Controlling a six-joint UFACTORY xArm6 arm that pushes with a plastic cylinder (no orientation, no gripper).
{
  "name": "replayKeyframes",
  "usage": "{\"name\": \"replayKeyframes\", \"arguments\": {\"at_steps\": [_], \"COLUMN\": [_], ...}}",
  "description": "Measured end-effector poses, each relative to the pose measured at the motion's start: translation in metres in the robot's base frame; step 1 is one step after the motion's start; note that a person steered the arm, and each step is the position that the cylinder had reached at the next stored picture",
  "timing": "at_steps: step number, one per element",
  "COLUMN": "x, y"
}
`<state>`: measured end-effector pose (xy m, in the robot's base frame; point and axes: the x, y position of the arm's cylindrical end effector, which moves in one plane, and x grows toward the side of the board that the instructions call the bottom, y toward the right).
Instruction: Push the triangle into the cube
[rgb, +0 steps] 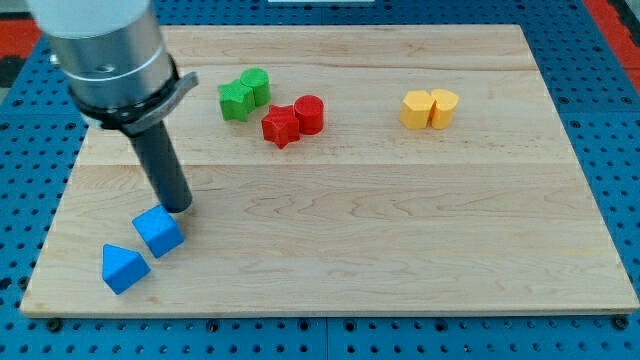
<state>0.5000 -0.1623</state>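
Note:
The blue triangle (124, 267) lies near the board's bottom left corner. The blue cube (158, 231) sits just up and to the right of it, with a small gap between them. My tip (178, 207) is on the board just above and right of the cube, at or very close to its top edge. The rod rises from there to the arm's grey body (100, 50) at the view's top left.
Two green blocks (244, 94) sit together at the top, left of centre. A red star and a red cylinder (294, 121) sit just right of them. Two yellow blocks (429, 108) sit at the upper right. The wooden board (400, 230) lies on a blue perforated surface.

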Motion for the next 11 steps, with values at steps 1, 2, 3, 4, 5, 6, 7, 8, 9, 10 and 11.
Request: {"name": "replayKeyframes", "arguments": {"at_steps": [1,2,3,4,5,6,7,8,9,10,11], "x": [-0.007,0.061,0.109,0.117,0.112,0.098,0.062,0.057,0.074,0.080,0.080], "y": [-0.054,-0.093,-0.097,-0.059,-0.054,-0.060,-0.050,-0.038,-0.093,-0.058,-0.058]}}
